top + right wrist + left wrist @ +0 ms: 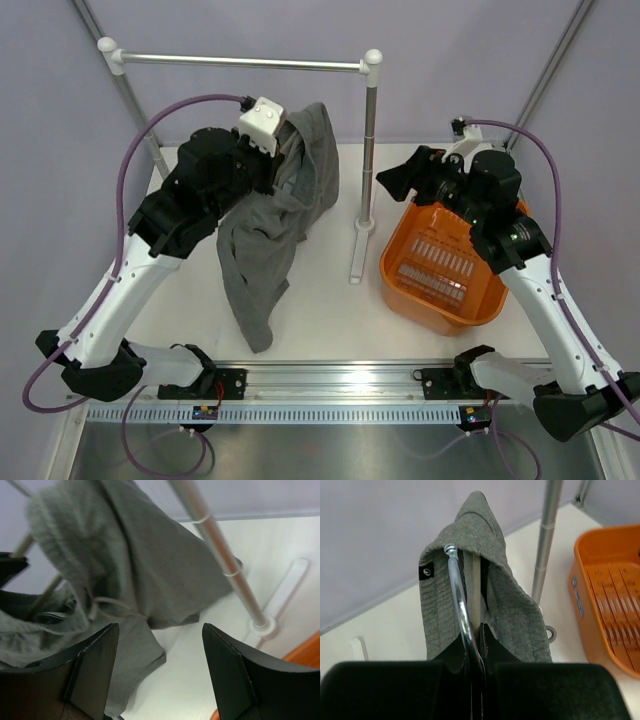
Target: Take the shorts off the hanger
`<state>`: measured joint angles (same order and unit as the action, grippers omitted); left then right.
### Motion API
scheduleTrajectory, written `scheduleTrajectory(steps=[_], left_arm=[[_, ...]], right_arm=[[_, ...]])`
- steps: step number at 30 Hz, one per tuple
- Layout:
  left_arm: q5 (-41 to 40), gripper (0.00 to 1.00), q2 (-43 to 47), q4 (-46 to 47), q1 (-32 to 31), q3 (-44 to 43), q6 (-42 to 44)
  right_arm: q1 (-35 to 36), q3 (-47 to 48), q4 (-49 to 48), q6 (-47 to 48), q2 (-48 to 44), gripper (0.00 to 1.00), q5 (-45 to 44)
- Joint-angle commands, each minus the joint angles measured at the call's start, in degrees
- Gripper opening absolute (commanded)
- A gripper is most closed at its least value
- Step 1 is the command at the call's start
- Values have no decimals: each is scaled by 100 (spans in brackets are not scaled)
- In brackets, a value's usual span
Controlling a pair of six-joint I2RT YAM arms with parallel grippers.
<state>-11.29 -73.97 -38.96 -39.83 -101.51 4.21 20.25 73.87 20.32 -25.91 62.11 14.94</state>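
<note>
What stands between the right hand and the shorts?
Only the rack's upright pole; the top view shows it between the right hand and shorts.

Shorts [270, 240] on hanger [456, 587], left of basket [396, 256]

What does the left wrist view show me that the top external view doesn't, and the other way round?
Only the left wrist view: the left gripper shut on the hanger, whose wooden bar runs up inside the shorts, and a small black label on the fabric. Only the top external view: the horizontal rail, the full hanging length of the shorts, and the right gripper near the orange basket. Both: the grey shorts, the upright pole and that basket.
</note>
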Motion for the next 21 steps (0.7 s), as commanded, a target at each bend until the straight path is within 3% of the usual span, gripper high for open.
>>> scheduleTrajectory(steps=[1, 13, 21], left_arm=[[-452, 0, 488, 494, -393, 455, -16], [-1024, 0, 577, 372, -1246, 862, -96], [-1402, 0, 322, 319, -1545, 773, 28]], right_arm=[[557, 470, 236, 244, 178, 76, -772], [2359, 1094, 552, 605, 916, 73, -2178], [2686, 1226, 561, 605, 1093, 73, -2671]])
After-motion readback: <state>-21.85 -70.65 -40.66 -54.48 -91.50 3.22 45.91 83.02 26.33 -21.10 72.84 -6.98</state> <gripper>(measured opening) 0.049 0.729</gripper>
